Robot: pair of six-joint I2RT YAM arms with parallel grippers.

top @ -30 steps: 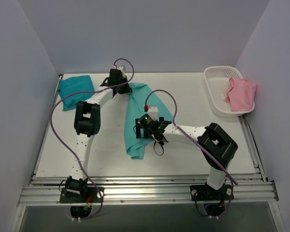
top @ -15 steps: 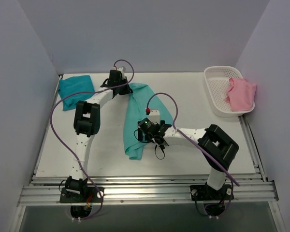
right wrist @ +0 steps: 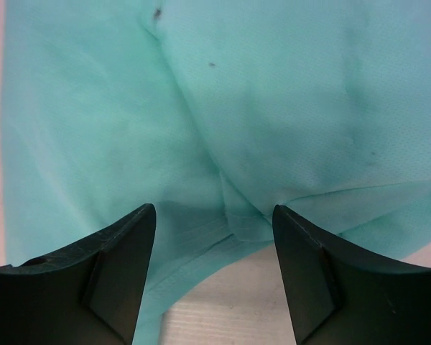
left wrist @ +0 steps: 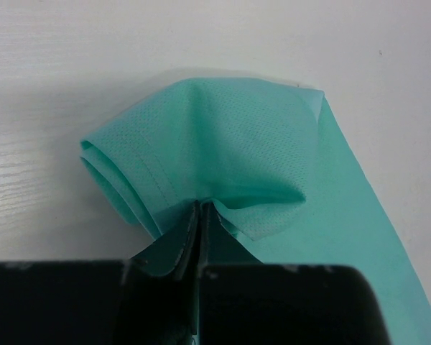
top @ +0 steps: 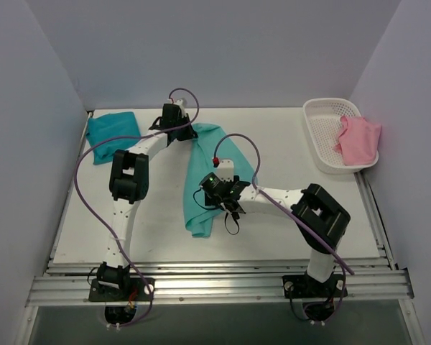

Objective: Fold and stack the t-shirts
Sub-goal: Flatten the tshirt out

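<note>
The light mint t-shirt (top: 215, 162) lies as a long crumpled strip down the middle of the table. My left gripper (top: 186, 135) is shut on its far end; in the left wrist view the cloth (left wrist: 215, 136) bunches out from the closed fingertips (left wrist: 199, 208). My right gripper (top: 202, 195) is open over the strip's near part. In the right wrist view the mint cloth (right wrist: 223, 100) with a hem fold lies between the spread fingers (right wrist: 122, 251). The darker teal t-shirt (top: 112, 134) sits folded at the far left corner.
A white basket (top: 326, 129) stands at the far right with a pink cloth (top: 359, 140) hanging over its right rim. The enclosure walls rise at the left, back and right. Purple cables loop above both arms.
My right gripper has barely moved over the mint strip, whose near part has stayed in about the same place. The left gripper still holds the far end.
</note>
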